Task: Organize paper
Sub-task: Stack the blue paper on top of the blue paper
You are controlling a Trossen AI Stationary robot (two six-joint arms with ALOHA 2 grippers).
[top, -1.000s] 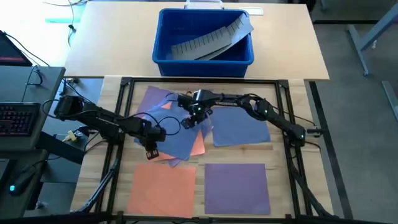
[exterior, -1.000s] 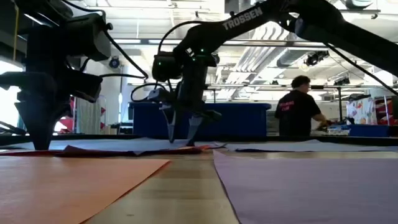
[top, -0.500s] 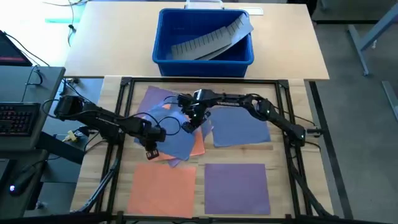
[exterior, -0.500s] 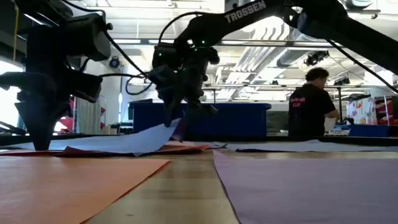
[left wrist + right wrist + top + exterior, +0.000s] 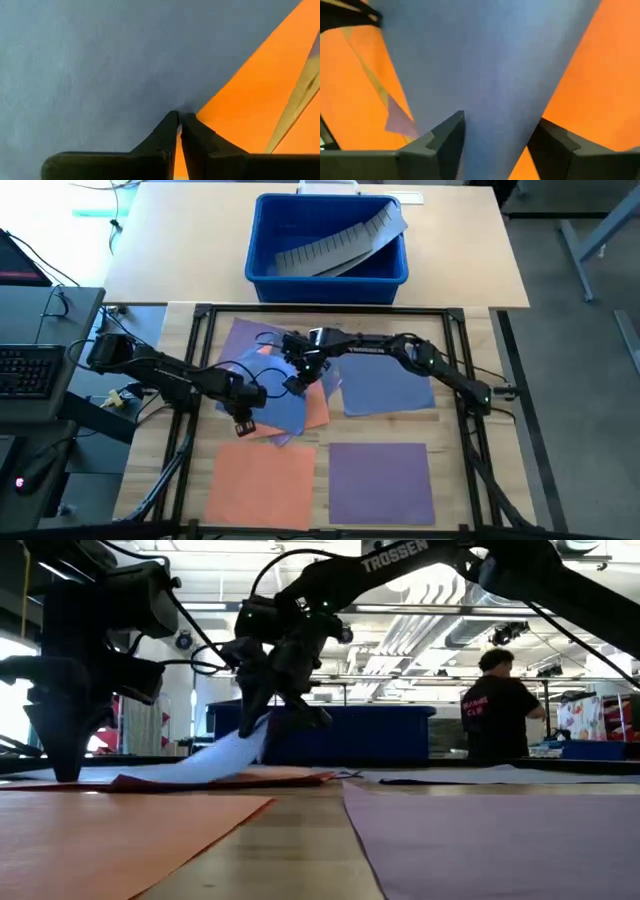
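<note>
A loose pile of blue, orange and purple paper lies left of the table's middle. Its top blue sheet rises at its right part toward my right gripper, which has it between its fingers; in the low view the sheet slopes up to that gripper. My left gripper is shut and stands on the same sheet's near left part. Three single sheets lie flat on the table: blue, orange and purple. My left gripper presses its shut fingertips down on the blue sheet, right at its edge beside an orange sheet. The fingers point down from above. The paper lies flat under them. My right gripper holds the blue sheet's raised right part, which passes between the two fingers and hides their ends. It comes from above, tilted. That part is lifted clear; the rest slopes down to the pile.
On the far table stands a blue bin holding a grey ridged strip. A dark frame rail borders the work area. A keyboard and cables lie off the left edge. A person stands in the room behind.
My right gripper has risen and gone a little toward the table's left edge, tilting as it went. The blue sheet's right part has come up off the pile with it, while the part under my left gripper has stayed flat.
</note>
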